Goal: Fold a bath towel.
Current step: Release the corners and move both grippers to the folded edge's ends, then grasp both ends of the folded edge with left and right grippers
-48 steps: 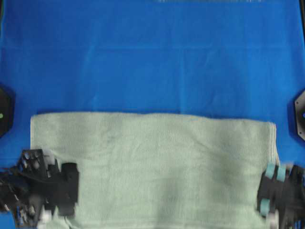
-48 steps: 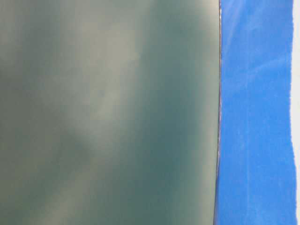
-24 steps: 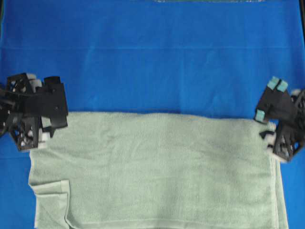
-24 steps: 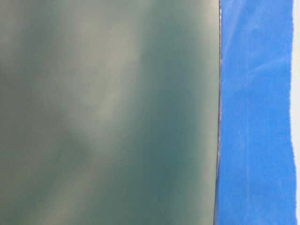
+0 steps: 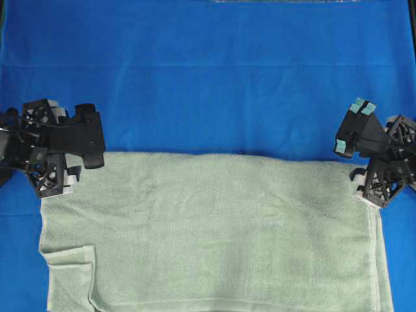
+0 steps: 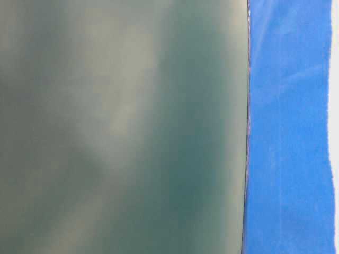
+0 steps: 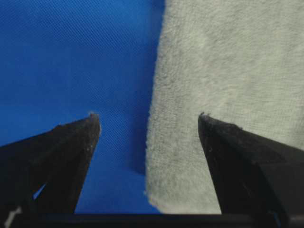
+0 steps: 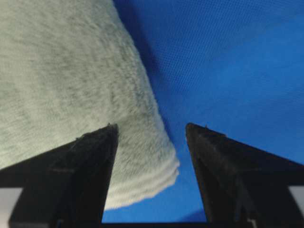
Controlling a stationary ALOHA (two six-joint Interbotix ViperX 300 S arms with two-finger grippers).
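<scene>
**A:** Overhead view first: the bath towel (image 5: 208, 227) lies flat on the near half of the bench (image 5: 208, 78), its blue cover bare beyond. The left end effector (image 5: 81, 153) sits at the far-left corner, the right end effector (image 5: 356, 159) at the far-right corner.

**B:** How will it handle?

**A:** Soft, floppy terry, I'd judge; light enough, but it will sag and drag unless both corners rise together. The near-left corner is turned over on itself.

**B:** The table-level view?

**A:** A blurred grey-green mass fills most of it, blue at the right. Nothing usable.

**B:** Left wrist?

**A:** Jaws wide apart, empty, straddling the towel's edge; one fingertip (image 7: 92, 124) over blue, the other over pile. Pinch right at that corner, I'd say.

**B:** Right wrist?

**A:** Also spread and holding nothing, the stacked hemmed corner between the fingers (image 8: 110, 135).

**B:** Versus a second ago?

**A:** Both end effectors were down at the near corners then; now they're at the far corners, and the towel's near edge shows uncovered.
</scene>
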